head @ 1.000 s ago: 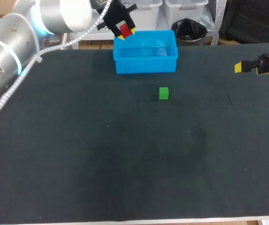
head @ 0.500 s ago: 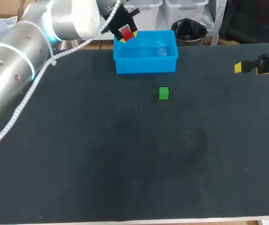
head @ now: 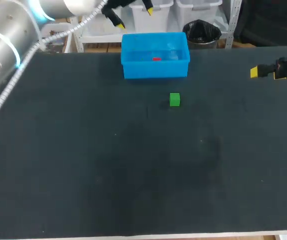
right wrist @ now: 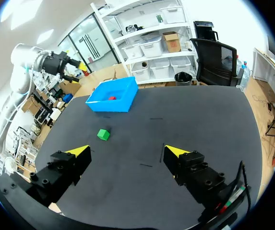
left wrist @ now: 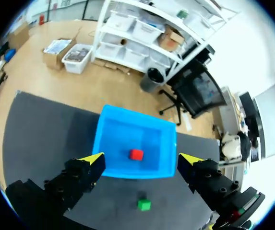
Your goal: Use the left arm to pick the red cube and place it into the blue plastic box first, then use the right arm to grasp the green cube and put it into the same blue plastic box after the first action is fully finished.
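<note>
The red cube (head: 156, 59) lies inside the blue plastic box (head: 156, 71) at the table's far edge. My left gripper (head: 134, 17) hangs high above the box's left part, open and empty. In the left wrist view the red cube (left wrist: 136, 154) rests on the floor of the blue box (left wrist: 109, 168), far below the open left gripper (left wrist: 142, 158). The green cube (head: 174, 99) sits on the mat just in front of the box. My right gripper (head: 256, 72) stays at the table's right side, open. From the right wrist view the green cube (right wrist: 103, 134) lies well ahead of the open right gripper (right wrist: 126, 151), with the blue box (right wrist: 109, 105) beyond it.
A dark mat (head: 133, 165) covers the whole table. Faint tape marks (head: 156, 117) show near the green cube. My left arm (head: 3, 45) comes in along the table's far left corner.
My left gripper has opened and let go of the red cube, which dropped into the blue box. The gripper has risen up and away. The right arm kept still.
</note>
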`<state>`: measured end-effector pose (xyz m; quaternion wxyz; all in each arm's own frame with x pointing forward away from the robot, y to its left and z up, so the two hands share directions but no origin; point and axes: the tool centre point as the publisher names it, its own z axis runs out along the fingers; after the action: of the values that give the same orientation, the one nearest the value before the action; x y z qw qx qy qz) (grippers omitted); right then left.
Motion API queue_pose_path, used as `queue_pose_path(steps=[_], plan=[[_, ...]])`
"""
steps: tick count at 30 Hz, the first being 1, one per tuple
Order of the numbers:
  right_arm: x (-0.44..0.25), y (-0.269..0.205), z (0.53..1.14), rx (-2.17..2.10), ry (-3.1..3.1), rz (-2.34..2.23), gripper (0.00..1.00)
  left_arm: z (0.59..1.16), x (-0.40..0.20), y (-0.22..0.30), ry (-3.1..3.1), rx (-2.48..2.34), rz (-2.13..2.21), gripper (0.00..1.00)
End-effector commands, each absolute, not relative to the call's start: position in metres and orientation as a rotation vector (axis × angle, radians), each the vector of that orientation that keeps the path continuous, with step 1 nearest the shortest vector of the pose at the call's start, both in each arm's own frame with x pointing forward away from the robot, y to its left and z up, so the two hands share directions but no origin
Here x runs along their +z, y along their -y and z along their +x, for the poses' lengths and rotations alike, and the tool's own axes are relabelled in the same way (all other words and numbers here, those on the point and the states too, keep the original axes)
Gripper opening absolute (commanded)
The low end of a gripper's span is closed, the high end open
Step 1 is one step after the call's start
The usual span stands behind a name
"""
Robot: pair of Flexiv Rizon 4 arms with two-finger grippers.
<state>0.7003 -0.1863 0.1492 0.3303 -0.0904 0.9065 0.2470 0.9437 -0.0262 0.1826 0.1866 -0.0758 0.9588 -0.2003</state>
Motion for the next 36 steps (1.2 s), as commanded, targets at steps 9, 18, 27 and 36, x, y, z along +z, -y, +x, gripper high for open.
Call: queue_pose_path(steps=[9, 18, 27, 36], plan=[[0.149, 0.186, 0.700, 0.645, -2.371, -0.236, 1.00, 0.894, 0.201, 0.008, -2.571, -0.572, -0.226, 1.00], [0.149, 0.186, 0.700, 0.645, -2.371, -0.236, 1.00, 0.894, 0.201, 0.008, -2.571, -0.572, -0.226, 1.00], [0.149, 0.186, 0.700, 0.645, -2.371, -0.236, 1.00, 0.877, 0.214, -0.015, -2.390, -0.629, 0.087, 1.00], [0.149, 0.186, 0.700, 0.645, -2.371, -0.236, 1.00, 0.874, 0.225, -0.080, -2.190, -0.831, 0.472, 1.00]])
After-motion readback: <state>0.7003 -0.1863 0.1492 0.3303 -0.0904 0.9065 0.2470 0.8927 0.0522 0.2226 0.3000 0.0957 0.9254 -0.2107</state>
